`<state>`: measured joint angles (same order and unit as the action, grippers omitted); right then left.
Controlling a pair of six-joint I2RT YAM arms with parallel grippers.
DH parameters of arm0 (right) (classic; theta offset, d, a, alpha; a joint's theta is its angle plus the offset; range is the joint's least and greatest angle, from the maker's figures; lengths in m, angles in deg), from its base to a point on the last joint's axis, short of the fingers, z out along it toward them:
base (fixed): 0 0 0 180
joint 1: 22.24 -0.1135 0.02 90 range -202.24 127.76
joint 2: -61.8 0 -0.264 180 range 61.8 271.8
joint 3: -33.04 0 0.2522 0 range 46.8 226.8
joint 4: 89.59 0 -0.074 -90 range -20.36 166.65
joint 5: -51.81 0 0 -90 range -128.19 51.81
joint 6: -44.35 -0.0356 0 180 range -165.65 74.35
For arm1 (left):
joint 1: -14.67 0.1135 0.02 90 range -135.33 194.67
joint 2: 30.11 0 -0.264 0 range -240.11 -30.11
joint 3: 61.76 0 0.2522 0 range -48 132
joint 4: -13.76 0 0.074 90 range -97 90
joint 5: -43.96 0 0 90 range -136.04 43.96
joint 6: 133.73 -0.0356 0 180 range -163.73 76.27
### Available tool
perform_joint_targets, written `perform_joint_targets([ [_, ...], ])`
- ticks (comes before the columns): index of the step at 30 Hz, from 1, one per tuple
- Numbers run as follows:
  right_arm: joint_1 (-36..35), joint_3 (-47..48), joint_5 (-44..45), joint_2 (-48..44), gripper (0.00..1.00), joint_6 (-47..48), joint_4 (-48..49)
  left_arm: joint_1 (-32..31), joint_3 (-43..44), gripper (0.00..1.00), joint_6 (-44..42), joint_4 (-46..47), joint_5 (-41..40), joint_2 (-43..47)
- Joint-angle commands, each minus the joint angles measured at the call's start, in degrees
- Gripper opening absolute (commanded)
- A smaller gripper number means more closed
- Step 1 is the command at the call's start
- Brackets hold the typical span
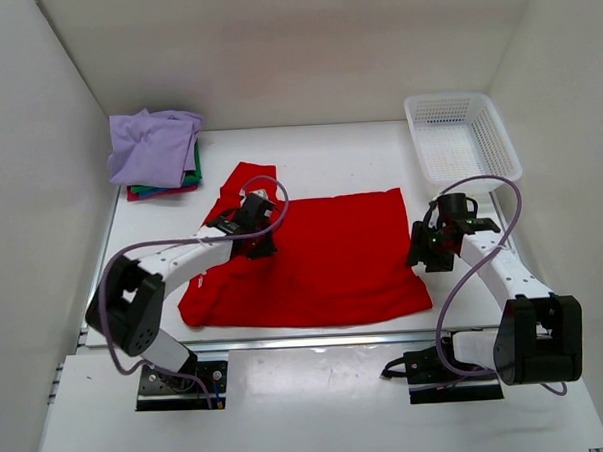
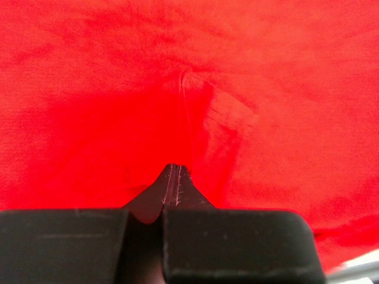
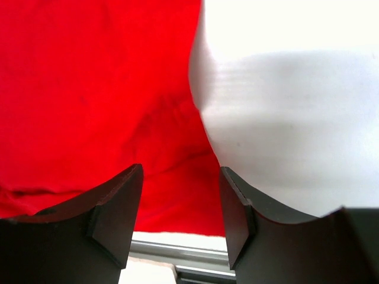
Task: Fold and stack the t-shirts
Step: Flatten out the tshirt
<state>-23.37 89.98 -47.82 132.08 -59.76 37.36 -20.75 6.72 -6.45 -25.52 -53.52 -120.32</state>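
1. The red t-shirt (image 1: 323,260) is shown spread flat across the middle of the white bench (image 1: 348,154), one sleeve pointing toward the far left.
2. The left arm (image 1: 173,260) is stretched forward and rightward from its base, the elbow folded at the bench's left edge and the wrist tipped down onto the shirt's upper left part.
3. The left pincer (image 2: 176,177) is pressed together, and a puckered ridge of the red cloth (image 2: 237,89) is nipped at its tips.
4. The right arm (image 1: 499,267) is bent up and over from its base, its wrist angled toward the shirt's right edge.
5. The right pincer (image 3: 180,201) is held spread over that edge, with nothing between its fingers.
6. Folded t-shirts (image 1: 156,152) are stacked at the far left corner with lavender on top, and a white mesh basket (image 1: 460,137) is placed at the far right.
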Motion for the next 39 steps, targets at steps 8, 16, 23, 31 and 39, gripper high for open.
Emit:
perform_joint_targets([
  [8,-2.6,0.9,7.2,-3.7,0.51,-5.0,-7.7,3.3,2.6,0.0,-3.4,-7.7,3.3,14.4],
  [16,-3.6,0.6,6.9,-3.4,0.49,-9.2,-11.8,4.0,3.0,0.0,-3.8,-9.4,5.2,18.7],
  [23,-3.8,-4.6,5.9,-6.5,0.44,-12.0,-7.5,9.1,9.2,0.0,-7.2,-17.2,8.1,23.2],
  [31,-2.5,-4.7,7.5,-4.5,0.43,-10.1,-4.5,9.6,2.2,0.0,-10.0,-14.2,8.9,23.1],
  [39,-2.3,-5.5,8.2,-2.0,0.44,-10.1,-2.3,8.9,-1.0,0.0,-8.8,-11.3,9.5,22.4],
])
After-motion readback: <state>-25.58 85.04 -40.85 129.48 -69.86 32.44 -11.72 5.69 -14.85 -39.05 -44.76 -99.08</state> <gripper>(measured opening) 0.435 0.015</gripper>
